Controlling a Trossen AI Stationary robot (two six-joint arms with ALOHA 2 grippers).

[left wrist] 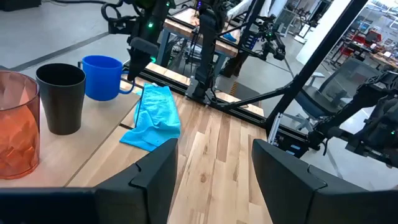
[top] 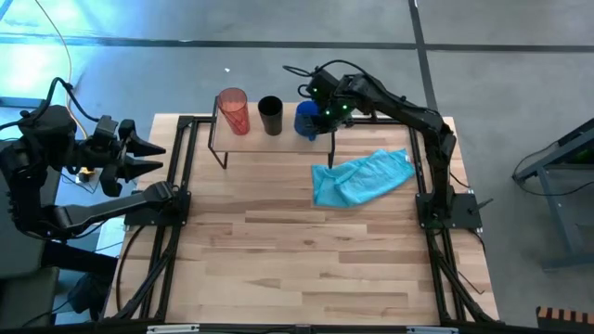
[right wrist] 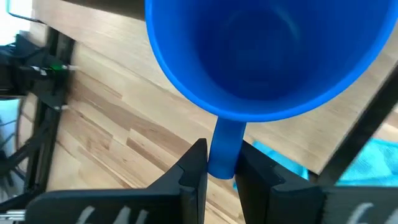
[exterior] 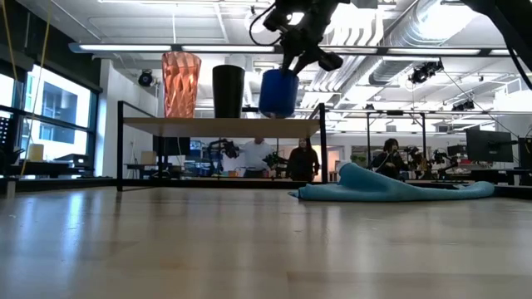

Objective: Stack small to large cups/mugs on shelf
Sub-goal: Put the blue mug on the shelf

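Short blue plastic-looking mug with a side handle (right wrist: 261, 56), held at the right end of the small light-wood shelf on thin black legs (exterior: 220, 126), beside the black cup (exterior: 229, 90) and the tall translucent orange-red tumbler (exterior: 180, 83). Right gripper (right wrist: 219, 163) clamped narrowly on the handle; probably light, rigid and smooth, so liable to swing about so thin a hold. Left gripper (left wrist: 213, 163) parked half open off the table's left edge. Below: butcher-block tabletop (top: 306, 260), crumpled light-blue cloth (top: 362, 176); beyond: an open workshop with people.

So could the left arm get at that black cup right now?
Probably not easily: the left gripper waits off the table's left edge, and the orange tumbler stands between it and the black cup.
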